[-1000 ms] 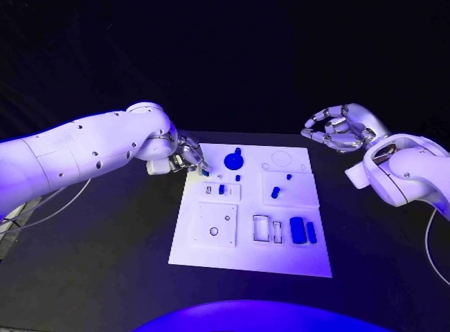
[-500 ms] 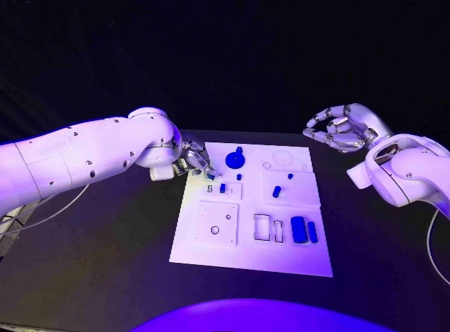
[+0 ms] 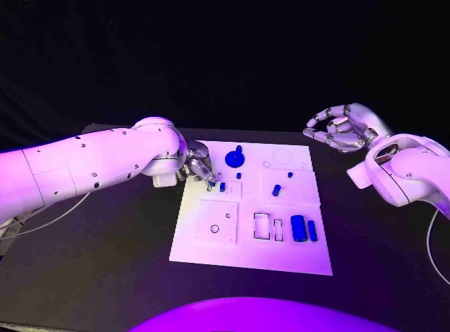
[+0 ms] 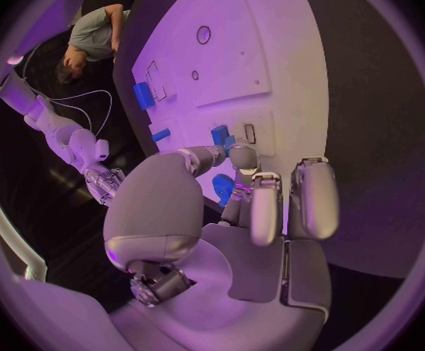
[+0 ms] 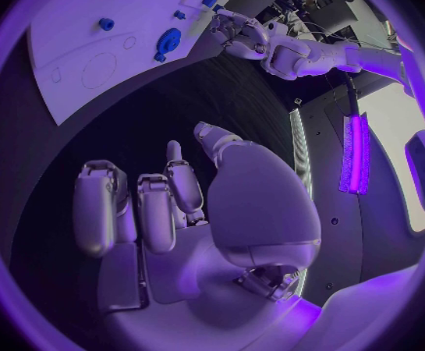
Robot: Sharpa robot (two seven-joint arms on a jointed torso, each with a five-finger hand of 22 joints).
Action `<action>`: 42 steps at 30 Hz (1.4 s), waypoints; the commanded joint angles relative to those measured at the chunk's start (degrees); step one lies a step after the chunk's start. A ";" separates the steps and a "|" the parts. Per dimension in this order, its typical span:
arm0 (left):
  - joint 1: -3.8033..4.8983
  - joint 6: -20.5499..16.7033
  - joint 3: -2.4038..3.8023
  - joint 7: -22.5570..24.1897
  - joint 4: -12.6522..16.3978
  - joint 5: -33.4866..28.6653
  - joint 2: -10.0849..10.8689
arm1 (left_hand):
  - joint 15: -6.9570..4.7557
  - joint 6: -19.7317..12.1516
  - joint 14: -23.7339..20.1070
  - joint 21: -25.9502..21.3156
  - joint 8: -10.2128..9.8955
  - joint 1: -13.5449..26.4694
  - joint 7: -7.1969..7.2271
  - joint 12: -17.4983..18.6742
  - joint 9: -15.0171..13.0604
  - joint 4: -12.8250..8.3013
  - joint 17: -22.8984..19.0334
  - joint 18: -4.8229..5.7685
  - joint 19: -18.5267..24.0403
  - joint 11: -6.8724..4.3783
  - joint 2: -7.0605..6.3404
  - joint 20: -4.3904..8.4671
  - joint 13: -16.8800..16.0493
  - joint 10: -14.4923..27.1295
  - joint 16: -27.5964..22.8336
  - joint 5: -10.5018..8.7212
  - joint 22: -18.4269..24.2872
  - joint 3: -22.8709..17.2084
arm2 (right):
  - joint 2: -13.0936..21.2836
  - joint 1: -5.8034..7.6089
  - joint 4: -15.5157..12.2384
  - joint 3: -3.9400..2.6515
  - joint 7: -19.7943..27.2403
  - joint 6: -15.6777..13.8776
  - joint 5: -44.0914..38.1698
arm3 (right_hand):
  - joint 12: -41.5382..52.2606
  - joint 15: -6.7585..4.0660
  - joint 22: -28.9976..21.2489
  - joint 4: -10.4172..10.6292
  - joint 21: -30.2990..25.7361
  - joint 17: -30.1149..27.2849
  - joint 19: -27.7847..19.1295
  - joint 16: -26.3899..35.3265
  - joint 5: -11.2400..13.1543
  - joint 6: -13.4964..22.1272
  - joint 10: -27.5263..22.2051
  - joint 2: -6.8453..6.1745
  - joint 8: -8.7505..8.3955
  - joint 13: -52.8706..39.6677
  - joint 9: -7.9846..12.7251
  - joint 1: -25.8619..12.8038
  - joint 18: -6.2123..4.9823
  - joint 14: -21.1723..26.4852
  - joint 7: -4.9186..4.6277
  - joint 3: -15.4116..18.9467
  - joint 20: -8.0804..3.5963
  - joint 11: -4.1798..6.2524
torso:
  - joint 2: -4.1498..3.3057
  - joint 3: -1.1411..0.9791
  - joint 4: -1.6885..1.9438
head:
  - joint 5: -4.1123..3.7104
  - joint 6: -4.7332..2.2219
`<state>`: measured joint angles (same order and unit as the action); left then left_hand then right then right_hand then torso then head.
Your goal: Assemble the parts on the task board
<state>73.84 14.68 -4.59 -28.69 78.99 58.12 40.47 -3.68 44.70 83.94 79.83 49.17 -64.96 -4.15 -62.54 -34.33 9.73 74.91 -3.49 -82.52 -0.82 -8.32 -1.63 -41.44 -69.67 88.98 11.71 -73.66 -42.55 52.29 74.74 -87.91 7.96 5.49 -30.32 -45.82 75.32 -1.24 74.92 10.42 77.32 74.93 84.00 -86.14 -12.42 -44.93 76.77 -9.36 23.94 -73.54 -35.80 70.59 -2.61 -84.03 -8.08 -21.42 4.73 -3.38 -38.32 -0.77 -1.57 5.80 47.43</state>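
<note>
The white task board lies mid-table. My left hand hangs over its left edge and pinches a small blue part between thumb and fingertips, just above a small slotted block where another blue part stands. In the left wrist view the fingertips meet at that blue part, beside a narrow slot. My right hand is raised off the board's far right corner, its fingers loosely bent and apart, holding nothing. A round blue knobbed part sits at the far side of the board.
Two long blue parts lie side by side on the board's near right, next to two rectangular slots. Small blue pegs stand mid-board. A square plate with a round hole sits near left. Black table surrounds the board.
My left hand has moved nearer along the board's left edge with the small blue part, from beside the round part to the slotted block. The right hand has stayed put.
</note>
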 commanded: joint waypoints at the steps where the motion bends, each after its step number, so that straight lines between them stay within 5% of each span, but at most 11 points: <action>1: -0.10 1.02 -0.02 0.11 0.27 2.20 -0.04 | -0.50 0.68 5.69 0.37 0.25 0.55 0.57 -0.30 -2.45 -8.26 13.95 -0.10 -0.39 0.04 0.06 0.07 -0.18 -0.54 0.22 0.26 -0.14 -8.78 | -0.02 -0.04 -0.06 0.00 0.41 0.67 -0.13 | -0.05 -0.05 0.41 0.38 -0.37 6.13 0.39 0.31 -0.33 0.31 0.08 0.22 0.20 -0.02 0.01 -0.53 -1.01 -3.88 0.10 0.01 -0.26 0.27 | 0.00 -0.08 0.10 | 0.01 0.16; 42: -0.75 2.52 -0.19 -0.41 0.19 4.39 -0.03 | -0.78 0.66 5.79 0.69 1.70 1.98 0.99 -0.69 -3.34 -8.32 14.24 0.01 -0.64 -0.31 -0.14 0.38 -0.22 -1.08 0.43 0.30 -0.70 -9.70 | 0.11 -0.06 -0.19 0.00 0.48 0.69 -0.13 | -0.05 -0.05 0.41 0.38 -0.37 6.13 0.39 0.31 -0.33 0.31 0.08 0.22 0.20 -0.02 0.01 -0.53 -1.01 -3.88 0.10 0.01 -0.26 0.27 | 0.04 -0.03 0.03 | 0.04 0.60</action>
<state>73.12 16.04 -4.80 -29.11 79.13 62.08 40.55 -4.08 45.00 83.94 80.27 50.40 -63.07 -4.07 -62.96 -37.58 8.91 74.91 -3.49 -82.92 -1.02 -9.15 -1.23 -41.56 -70.26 89.19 11.84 -74.30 -44.30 52.39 74.72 -88.02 7.96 5.52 -30.31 -45.78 75.32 -1.24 74.94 10.42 77.32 74.91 84.00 -86.14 -12.42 -44.93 76.77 -9.36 23.94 -73.53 -35.80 70.59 -2.60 -84.03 -8.08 -21.42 4.73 -3.38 -38.27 -0.80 -1.54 5.84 47.99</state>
